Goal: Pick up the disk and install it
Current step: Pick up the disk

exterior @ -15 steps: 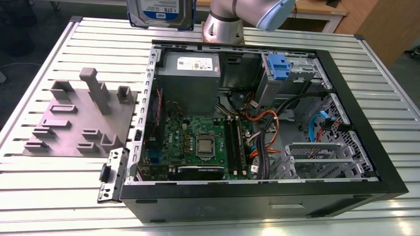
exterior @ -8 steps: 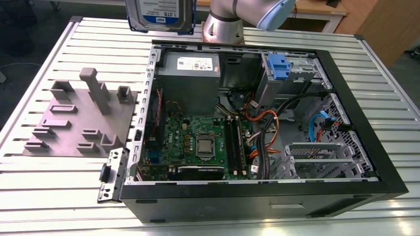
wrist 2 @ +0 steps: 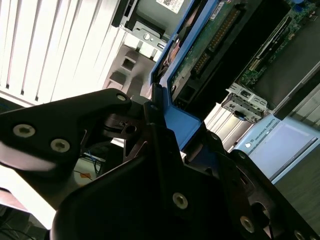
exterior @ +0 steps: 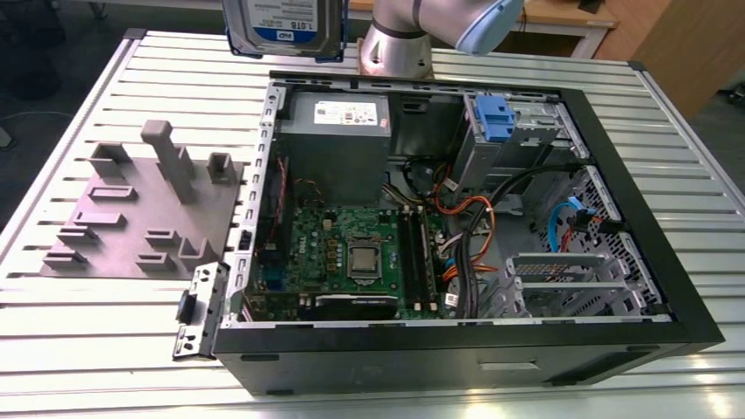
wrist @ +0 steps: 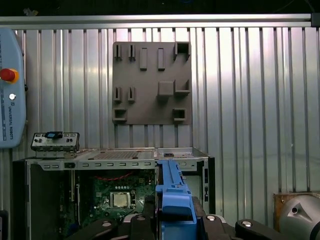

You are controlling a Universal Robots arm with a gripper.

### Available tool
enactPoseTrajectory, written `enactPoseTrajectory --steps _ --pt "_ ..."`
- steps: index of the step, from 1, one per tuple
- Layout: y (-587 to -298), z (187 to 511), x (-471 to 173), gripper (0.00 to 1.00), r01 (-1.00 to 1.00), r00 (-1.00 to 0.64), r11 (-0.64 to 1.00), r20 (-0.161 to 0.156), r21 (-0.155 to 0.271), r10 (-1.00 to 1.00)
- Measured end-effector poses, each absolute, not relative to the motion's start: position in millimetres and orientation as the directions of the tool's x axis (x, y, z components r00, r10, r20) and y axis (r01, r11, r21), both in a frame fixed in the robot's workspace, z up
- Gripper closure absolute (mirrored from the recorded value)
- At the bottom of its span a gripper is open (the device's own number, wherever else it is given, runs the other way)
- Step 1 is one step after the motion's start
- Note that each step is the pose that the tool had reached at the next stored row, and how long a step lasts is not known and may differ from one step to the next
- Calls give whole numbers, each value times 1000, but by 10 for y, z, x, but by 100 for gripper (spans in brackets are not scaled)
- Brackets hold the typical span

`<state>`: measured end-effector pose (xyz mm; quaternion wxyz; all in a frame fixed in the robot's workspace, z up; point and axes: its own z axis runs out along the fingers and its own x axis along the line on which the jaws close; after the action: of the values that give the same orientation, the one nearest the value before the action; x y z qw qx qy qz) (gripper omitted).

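The disk (exterior: 285, 26) hangs high over the far edge of the table, label side facing the exterior camera, with its blue carrier frame along the edges. In the second wrist view the disk (wrist 2: 210, 45) appears edge-on, its green circuit board showing. There my gripper (wrist 2: 155, 117) is shut on its blue frame, and a black finger (wrist 2: 75, 135) presses the frame from each side. In the first wrist view the disk's blue frame (wrist: 172, 197) sticks out from the gripper (wrist: 170, 222), above the open computer case (wrist: 115, 192).
The open computer case (exterior: 262, 188) lies on the slatted table with a grey power supply (exterior: 331, 140), motherboard (exterior: 349, 253), cables and a metal drive cage (exterior: 564, 279). A grey fixture plate (exterior: 146, 209) lies at the exterior view's left. The arm's base (exterior: 396, 48) stands behind the case.
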<state>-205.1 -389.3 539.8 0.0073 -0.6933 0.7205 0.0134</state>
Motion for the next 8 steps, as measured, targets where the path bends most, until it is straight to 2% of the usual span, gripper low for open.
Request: enactPoseTrajectory --steps 8 --pt "-3893 5392 -1987 64 -999 -39 38 -29 9 -999"
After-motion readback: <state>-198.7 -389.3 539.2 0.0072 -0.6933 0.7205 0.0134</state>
